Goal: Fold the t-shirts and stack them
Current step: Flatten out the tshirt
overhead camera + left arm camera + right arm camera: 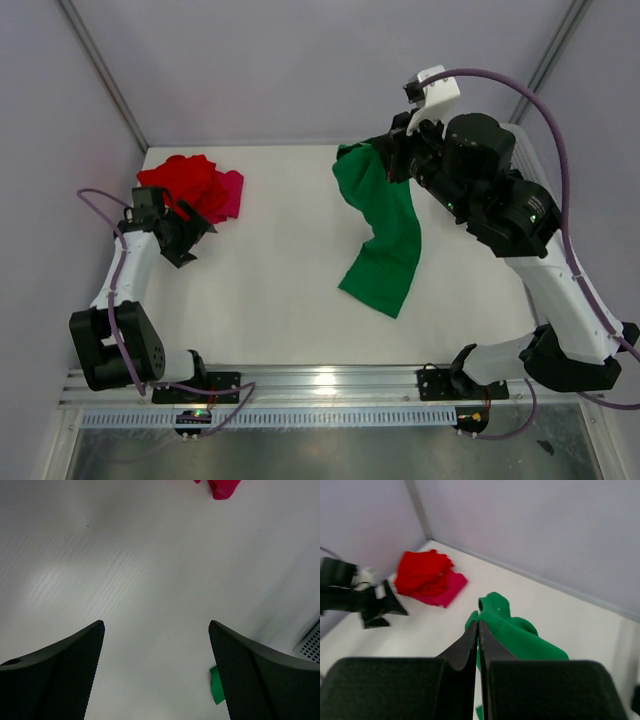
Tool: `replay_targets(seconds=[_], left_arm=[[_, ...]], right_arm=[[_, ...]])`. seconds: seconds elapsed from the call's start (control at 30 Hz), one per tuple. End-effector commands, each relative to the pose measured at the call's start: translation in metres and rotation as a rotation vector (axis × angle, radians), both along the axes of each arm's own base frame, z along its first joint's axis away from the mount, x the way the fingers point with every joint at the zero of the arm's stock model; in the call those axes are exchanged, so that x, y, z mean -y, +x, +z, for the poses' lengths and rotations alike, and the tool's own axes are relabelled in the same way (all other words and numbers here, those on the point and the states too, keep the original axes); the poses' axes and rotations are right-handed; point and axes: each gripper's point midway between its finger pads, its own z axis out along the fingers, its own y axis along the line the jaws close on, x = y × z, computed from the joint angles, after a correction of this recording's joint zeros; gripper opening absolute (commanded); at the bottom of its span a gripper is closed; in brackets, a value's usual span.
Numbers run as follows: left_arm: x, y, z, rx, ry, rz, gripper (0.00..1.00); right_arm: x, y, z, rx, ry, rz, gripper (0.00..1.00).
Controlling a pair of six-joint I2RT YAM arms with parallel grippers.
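A bright green t-shirt (pixel 385 235) hangs in a long drape from my right gripper (pixel 388 160) at the back right of the table, its lower end resting on the surface. In the right wrist view the right gripper (pixel 478 625) is shut, with a bunch of the green t-shirt (pixel 520 635) pinched at its tips. A crumpled red t-shirt (pixel 185 180) lies on a magenta-pink t-shirt (pixel 232 195) in the back left corner. My left gripper (pixel 195 235) hovers just in front of that pile. It stands open (pixel 156 630) over bare table, with nothing between its fingers.
Grey walls close off the table at the back and both sides. A white lattice piece (pixel 312 642) shows at the right edge of the left wrist view. The arm bases and a metal rail (pixel 320 385) run along the near edge.
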Motion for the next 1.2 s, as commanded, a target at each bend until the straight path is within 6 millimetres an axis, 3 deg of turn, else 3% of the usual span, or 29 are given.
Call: replay_targets(seconds=[0.0,0.13,0.2,0.27,0.3,0.33,0.37,0.4,0.43,0.47,0.53,0.63,0.77,0.9,1.0,1.17], left_arm=[[0.002,0.008,0.000,0.031,-0.017,-0.003,0.87],[0.002,0.009,-0.004,0.025,-0.019,-0.004,0.87],[0.003,0.009,-0.006,0.022,-0.021,-0.004,0.87],[0.003,0.009,-0.007,0.022,-0.022,-0.005,0.87],[0.003,0.008,-0.010,0.015,-0.022,-0.007,0.87],[0.003,0.008,-0.010,0.014,-0.023,-0.006,0.87],[0.003,0.008,-0.011,0.013,-0.023,-0.006,0.87],[0.003,0.009,-0.011,0.015,-0.025,-0.008,0.87],[0.004,0.010,-0.012,0.014,-0.028,-0.009,0.87],[0.005,0.010,-0.012,0.014,-0.033,-0.010,0.87],[0.006,0.013,-0.013,0.020,-0.045,-0.010,0.87],[0.009,0.018,-0.013,0.022,-0.063,-0.011,0.87],[0.008,0.018,-0.013,0.023,-0.062,-0.010,0.87],[0.007,0.015,-0.016,0.013,-0.053,-0.012,0.87],[0.007,0.014,-0.016,0.005,-0.055,-0.012,0.87],[0.008,0.015,-0.015,0.009,-0.060,-0.007,0.87]], right_arm=[[-0.050,-0.051,0.086,0.177,0.260,0.400,0.04],[-0.066,-0.093,0.123,0.221,0.402,0.627,0.03],[-0.063,-0.101,0.141,0.265,0.464,0.653,0.03],[-0.042,-0.107,0.166,0.329,0.569,0.601,0.03],[-0.041,-0.098,0.156,0.316,0.593,0.559,0.03],[-0.013,-0.110,0.170,0.367,0.662,0.506,0.03],[0.001,-0.109,0.175,0.374,0.735,0.452,0.03],[0.021,-0.090,0.168,0.381,0.810,0.299,0.03],[0.050,-0.101,0.178,0.421,0.887,0.246,0.03],[0.064,-0.102,0.181,0.437,0.952,0.200,0.03],[0.084,-0.089,0.166,0.416,0.970,0.063,0.03],[0.109,-0.063,0.126,0.315,0.919,-0.187,0.03],[0.124,-0.040,0.044,0.144,0.736,-0.443,0.03],[0.095,-0.024,-0.038,-0.072,0.577,-0.477,0.03],[0.071,-0.017,-0.081,-0.207,0.486,-0.457,0.03],[0.017,-0.009,-0.100,-0.302,0.349,-0.264,0.03]])
